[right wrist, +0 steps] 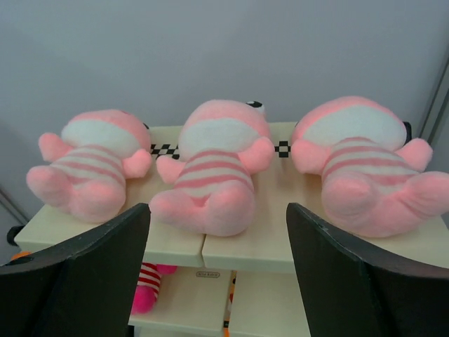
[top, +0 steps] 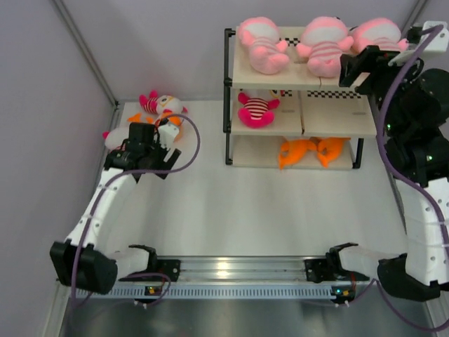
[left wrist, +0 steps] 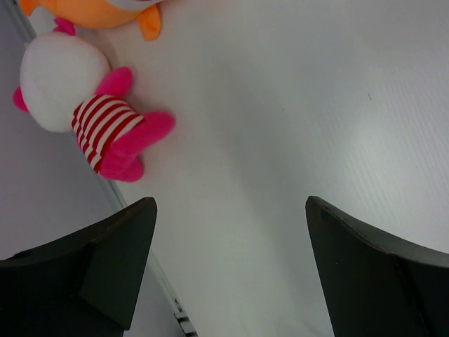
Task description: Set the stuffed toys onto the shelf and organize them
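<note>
White table surface [top: 266, 210], enclosed by pale grey walls, carries the shelf [top: 303, 83] at its far right side.

Shelf contents:
- Top tier: three large plush toys lie on their backs in a row, with striped bellies up and feet toward the arms. They are the left pale pink toy [right wrist: 91, 165], the centre pale pink toy [right wrist: 214, 165] and the right pale pink toy [right wrist: 365, 161]. The centre and right ones lie close together.
- Middle tier: the shelved hot-pink toy [top: 256, 110] lies on the left board.
- Bottom tier: the first orange fish [top: 295, 152] and the second orange fish [top: 331, 149] lie side by side, touching.

Toys off the shelf, in the far left corner of the table:
- The corner hot-pink toy [top: 160, 104] lies nearest the back wall.
- The wall-side hot-pink toy [left wrist: 91, 112] lies belly up just beside the base of the left wall.
- The loose orange fish [left wrist: 98, 10] lies just beyond it, cut off by the frame edge.

Left gripper [left wrist: 230, 232]: it hovers over the table near the corner group. Its jaws are apart, with bare table between them.

Right gripper [right wrist: 217, 225]: it is raised level with the top tier and faces the pink row. Its jaws are apart and frame the centre pale pink toy without touching it.
</note>
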{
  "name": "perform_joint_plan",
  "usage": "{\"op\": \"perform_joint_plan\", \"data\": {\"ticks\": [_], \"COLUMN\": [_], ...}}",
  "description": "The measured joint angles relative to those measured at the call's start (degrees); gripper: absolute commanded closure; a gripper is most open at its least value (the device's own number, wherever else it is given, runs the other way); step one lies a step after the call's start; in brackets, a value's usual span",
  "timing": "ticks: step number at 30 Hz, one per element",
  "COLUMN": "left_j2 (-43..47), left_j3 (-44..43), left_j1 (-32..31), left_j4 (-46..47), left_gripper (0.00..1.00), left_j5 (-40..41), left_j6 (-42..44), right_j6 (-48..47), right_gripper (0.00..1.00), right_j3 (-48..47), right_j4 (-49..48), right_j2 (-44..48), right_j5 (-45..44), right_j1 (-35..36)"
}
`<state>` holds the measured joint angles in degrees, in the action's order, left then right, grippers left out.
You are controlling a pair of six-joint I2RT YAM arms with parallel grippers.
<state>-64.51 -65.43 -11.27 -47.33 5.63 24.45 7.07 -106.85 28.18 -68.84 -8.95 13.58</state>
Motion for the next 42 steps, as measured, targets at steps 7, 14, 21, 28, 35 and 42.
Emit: {"op": "perform_joint_plan", "data": {"ticks": [7, 14, 21, 28, 35, 42], "left_j2": [-26.27, -49.35, -60.72, -60.92, -55.60, -22.67], "left_j3": [-10.56, -25.16, -34.58, -34.77, -28.74, -8.70], "left_j1": [4.28, 8.66, 7.56, 7.50, 7.65, 7.85], "left_j4": [13.92, 21.81, 27.15, 30.84, 31.15, 26.45], "left_gripper": [0.07, 0.01, 0.27, 1.00, 1.00, 1.00], "left_j5": [-1.07, -2.27, -0.17, -0.85, -1.53, -5.62], "left_j6": [-1.09, -2.05, -2.01, -2.34, -7.87, -20.55], "right_j6": [-4.09, -5.60, -7.63, -10.60, -11.54, -9.33], "right_gripper": [0.20, 0.20, 0.20, 0.20, 0.21, 0.24], "right_j3": [7.37, 14.64, 19.17, 23.04, 23.61, 23.61], "right_j4": [-2.38, -4.96, -5.55, -5.42, -5.01, -5.03], "right_j2": [10.73, 17.57, 20.61, 23.45, 24.17, 23.02], "right_j5": [3.26, 10.14, 16.90, 27.63, 35.85, 42.23], "right_j1": [0.00, 0.00, 0.00, 0.00, 0.00, 0.02]}}
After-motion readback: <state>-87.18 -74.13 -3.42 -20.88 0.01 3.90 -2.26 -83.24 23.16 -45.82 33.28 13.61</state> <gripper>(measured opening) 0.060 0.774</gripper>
